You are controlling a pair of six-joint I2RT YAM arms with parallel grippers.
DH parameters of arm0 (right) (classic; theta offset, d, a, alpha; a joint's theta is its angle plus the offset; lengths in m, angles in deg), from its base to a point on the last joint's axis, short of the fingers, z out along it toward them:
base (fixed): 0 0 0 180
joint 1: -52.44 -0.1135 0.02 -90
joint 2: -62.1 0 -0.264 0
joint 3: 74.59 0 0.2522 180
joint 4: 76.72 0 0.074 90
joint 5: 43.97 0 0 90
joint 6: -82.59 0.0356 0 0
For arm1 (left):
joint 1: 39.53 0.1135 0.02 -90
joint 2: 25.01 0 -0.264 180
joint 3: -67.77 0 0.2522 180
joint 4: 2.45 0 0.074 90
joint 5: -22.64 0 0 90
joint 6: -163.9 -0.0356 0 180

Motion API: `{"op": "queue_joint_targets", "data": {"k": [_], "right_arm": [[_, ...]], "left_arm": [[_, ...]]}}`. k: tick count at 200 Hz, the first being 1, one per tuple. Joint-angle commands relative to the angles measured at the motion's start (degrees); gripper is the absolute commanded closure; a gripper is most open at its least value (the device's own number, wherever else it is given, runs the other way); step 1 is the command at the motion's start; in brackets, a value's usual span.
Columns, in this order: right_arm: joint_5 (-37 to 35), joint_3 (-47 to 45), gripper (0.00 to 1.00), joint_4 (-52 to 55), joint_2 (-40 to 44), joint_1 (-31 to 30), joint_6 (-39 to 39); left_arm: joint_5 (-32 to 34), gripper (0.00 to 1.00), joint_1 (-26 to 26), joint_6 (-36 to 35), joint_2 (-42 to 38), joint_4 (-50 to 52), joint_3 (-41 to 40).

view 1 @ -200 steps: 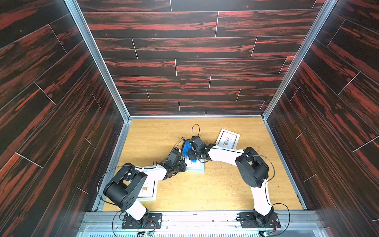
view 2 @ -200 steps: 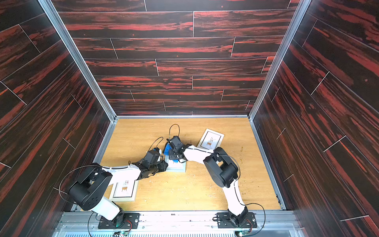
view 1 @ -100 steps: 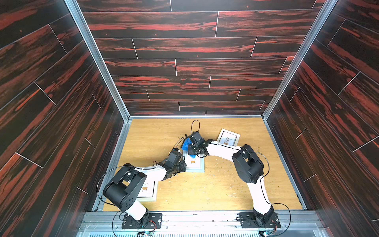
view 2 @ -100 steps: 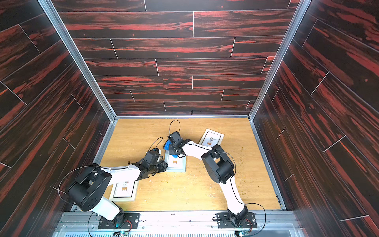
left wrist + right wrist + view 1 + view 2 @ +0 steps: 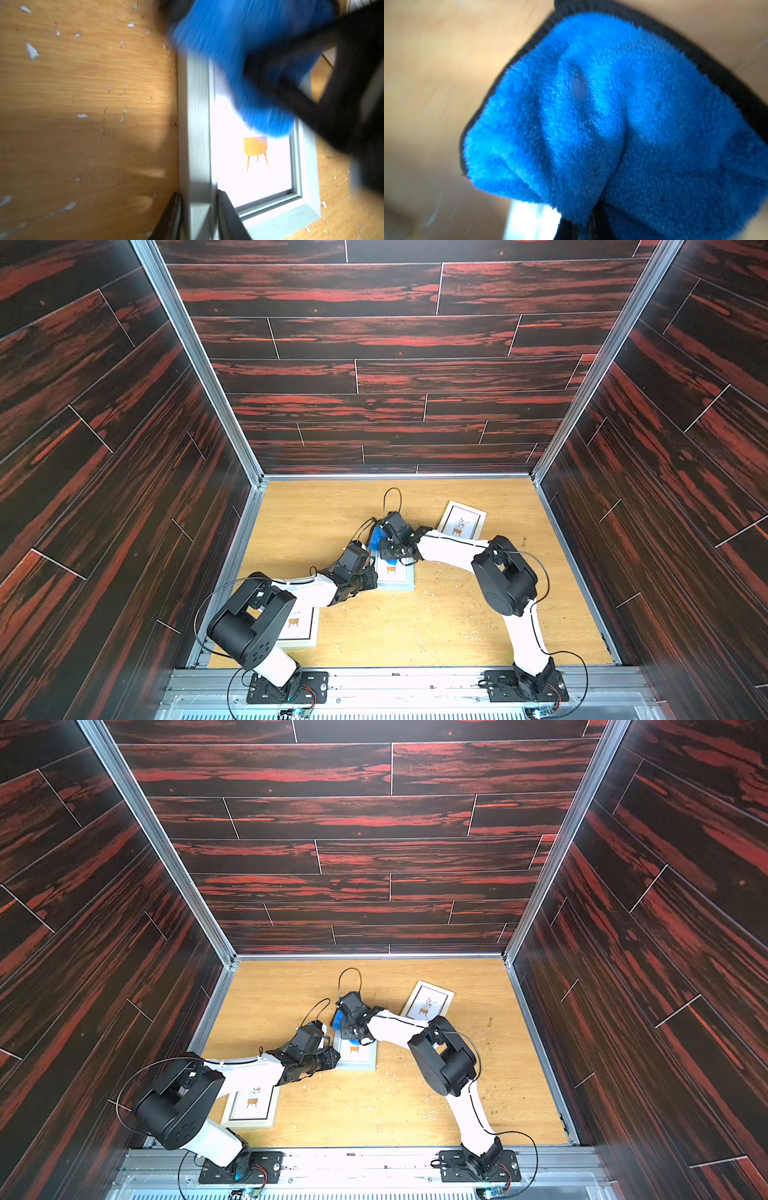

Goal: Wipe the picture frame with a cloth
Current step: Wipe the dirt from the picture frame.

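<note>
A pale grey picture frame [image 5: 397, 581] [image 5: 359, 1058] lies flat mid-table, its white print showing an orange pot on legs [image 5: 255, 146]. My left gripper [image 5: 371, 578] [image 5: 199, 199] is shut on the frame's left rail near its front corner, one finger on each side. A bright blue fluffy cloth [image 5: 376, 537] [image 5: 338, 1020] with black edging is bunched over the frame's far end [image 5: 249, 62] [image 5: 612, 124]. My right gripper [image 5: 392, 548] [image 5: 353, 1027] is shut on the cloth and presses it down onto the frame. The cloth hides its fingertips.
A second frame [image 5: 461, 523] lies at the back right. A third frame [image 5: 300, 628] lies front left, partly under my left arm. White flecks [image 5: 32, 51] litter the wooden table [image 5: 436, 626]. Dark panelled walls enclose three sides.
My right gripper carried the cloth toward the frame's far end, then came back slightly. The left gripper has stayed still on the frame.
</note>
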Motion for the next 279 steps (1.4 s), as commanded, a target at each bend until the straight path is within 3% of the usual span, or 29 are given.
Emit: {"op": "queue_joint_targets", "data": {"k": [1, 46, 81, 107, 140, 198, 229, 254, 279], "right_arm": [[-5.4, -1.8, 1.00, 7.5, 0.4, 0.4, -2.5], [-1.2, -14.2, 1.00, 4.1, 7.9, -4.7, 0.6], [4.4, -13.1, 1.00, 1.0, 5.8, -7.4, 4.1], [0.8, -12.4, 1.00, 3.3, 5.8, -6.6, 4.4], [-0.8, -18.8, 1.00, 2.4, 11.0, -3.9, 3.4], [3.2, -15.0, 1.00, 1.8, 7.3, -9.6, 6.3], [-2.4, -18.3, 1.00, 4.7, 10.8, -7.3, 5.9], [-1.4, -22.4, 1.00, 2.9, 13.9, -5.9, 5.3], [2.1, -19.3, 1.00, 2.0, 11.5, -9.1, 6.2]], "left_arm": [[-1.2, 0.70, -0.8, 0.5, 2.4, 12.5, -4.0], [-0.8, 0.70, -0.8, 1.4, 2.7, 11.8, -3.9], [-1.2, 0.70, -0.8, 1.7, 3.1, 10.8, -3.8], [-1.0, 0.69, -0.8, 1.9, 2.6, 10.6, -4.2], [-0.7, 0.69, -0.9, 2.5, 2.3, 9.7, -4.8], [-0.6, 0.69, -0.9, 2.9, 2.4, 9.2, -4.9], [-0.3, 0.69, -0.9, 3.1, 2.0, 9.0, -5.2], [-0.2, 0.70, -0.9, 3.4, 2.0, 8.9, -5.2], [0.2, 0.69, -0.9, 3.9, 1.7, 8.6, -5.4]]}}
